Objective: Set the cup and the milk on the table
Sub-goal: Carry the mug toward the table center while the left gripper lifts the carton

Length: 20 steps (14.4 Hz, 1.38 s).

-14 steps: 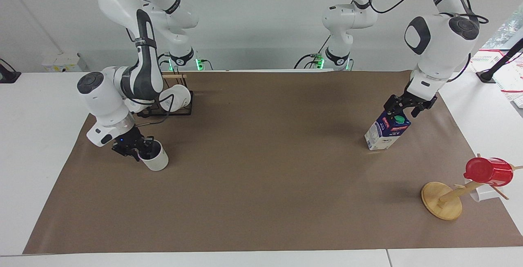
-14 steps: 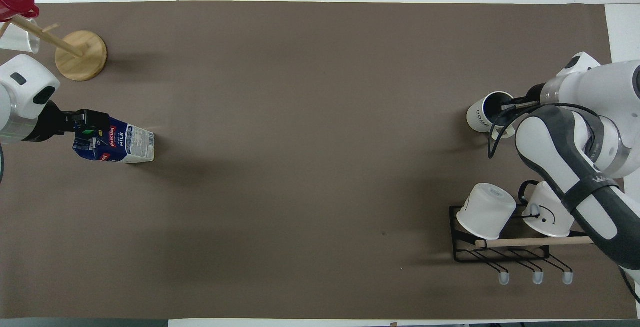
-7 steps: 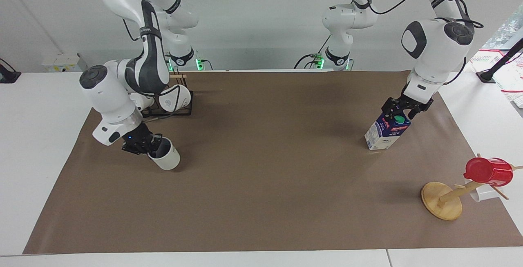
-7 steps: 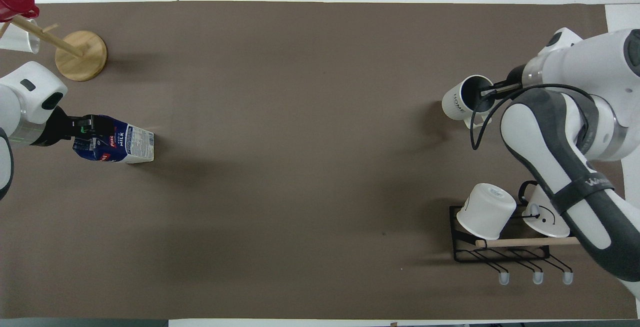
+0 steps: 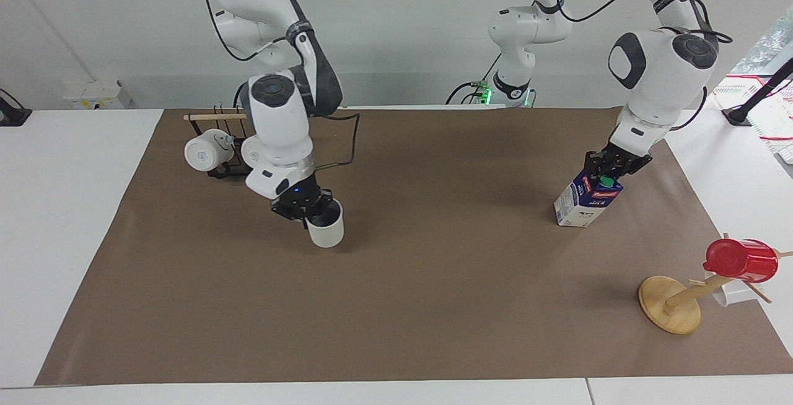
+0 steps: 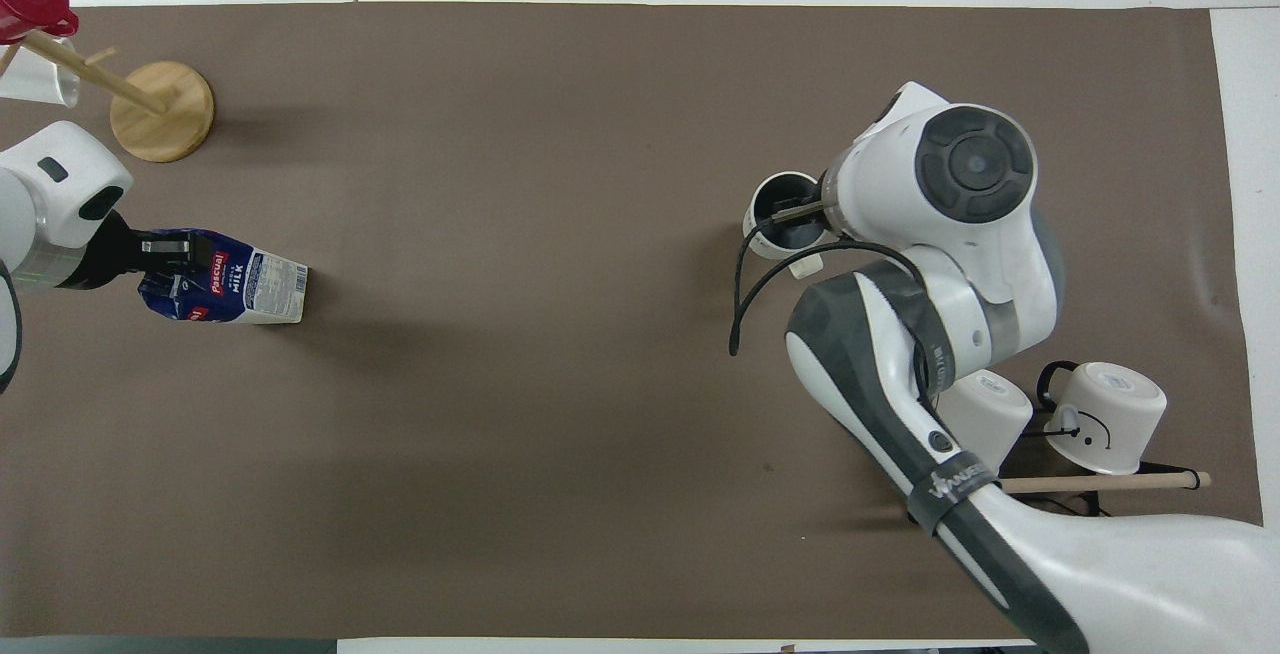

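Facing view, L to R. Toward the right arm's end of the desk (image 5: pixel 74 219), nr the robots' edge of the brown paper sheet (image 5: pixel 433 306), a black wire mug rack (image 5: pixel 223 168) w/ a wooden rod carries two white mugs (image 5: pixel 201 153). Beside it the right tool (image 5: pixel 305 205) pinches the rim of the cup (image 5: pixel 326 229), one finger inside, one outside. Cup is upright, mouth up, off-white w/ dark interior; can't tell if its base touches the paper.

Toward the left arm's end the milk (image 5: pixel 587 197) carton stands upright on the paper, green cap up. The left tool (image 5: pixel 610 165) is pressed onto its gable top, fingers either side of the ridge.

Farther from the robots than the carton, a wooden mug tree (image 5: pixel 676 303) w/ round base holds a red cup (image 5: pixel 741 260) on a peg, a white cup partly hidden beside it.
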Each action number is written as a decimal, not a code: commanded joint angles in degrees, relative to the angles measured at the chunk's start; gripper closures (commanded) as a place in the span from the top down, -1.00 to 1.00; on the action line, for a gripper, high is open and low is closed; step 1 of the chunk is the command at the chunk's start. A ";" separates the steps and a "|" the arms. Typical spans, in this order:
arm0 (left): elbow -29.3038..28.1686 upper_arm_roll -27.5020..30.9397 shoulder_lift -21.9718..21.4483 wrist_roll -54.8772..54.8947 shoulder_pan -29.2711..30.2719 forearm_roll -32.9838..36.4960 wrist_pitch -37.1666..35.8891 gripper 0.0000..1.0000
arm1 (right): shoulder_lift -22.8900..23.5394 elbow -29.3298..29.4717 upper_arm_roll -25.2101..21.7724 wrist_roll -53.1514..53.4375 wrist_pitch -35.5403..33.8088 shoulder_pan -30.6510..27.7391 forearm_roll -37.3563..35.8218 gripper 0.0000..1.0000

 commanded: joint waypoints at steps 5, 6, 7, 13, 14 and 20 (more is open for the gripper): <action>11.97 0.00 -0.95 1.40 -0.36 -0.62 -11.72 -1.00 | 3.32 -2.72 0.01 6.26 8.35 5.77 -2.06 -1.00; 12.86 -0.35 -0.95 1.22 -0.54 -0.62 -12.77 -1.00 | 3.24 -3.61 0.01 5.30 9.59 5.77 -2.06 -1.00; 13.21 -0.87 -0.87 0.79 -0.71 -0.54 -13.13 -1.00 | 3.15 -4.23 0.01 4.68 9.78 5.85 -2.06 -1.00; 13.22 -1.84 0.62 -13.05 -12.64 4.12 -9.54 -1.00 | 3.24 -5.46 0.01 4.32 10.57 5.77 -2.06 0.99; 13.30 -1.84 1.67 -17.80 -15.45 4.21 -7.96 -1.00 | 3.15 -4.94 -0.07 4.41 10.22 5.51 -2.06 1.00; 21.73 -1.84 13.09 -35.41 -28.65 6.31 -6.45 -1.00 | -0.46 7.34 -0.34 4.50 -8.29 -2.65 -1.88 1.00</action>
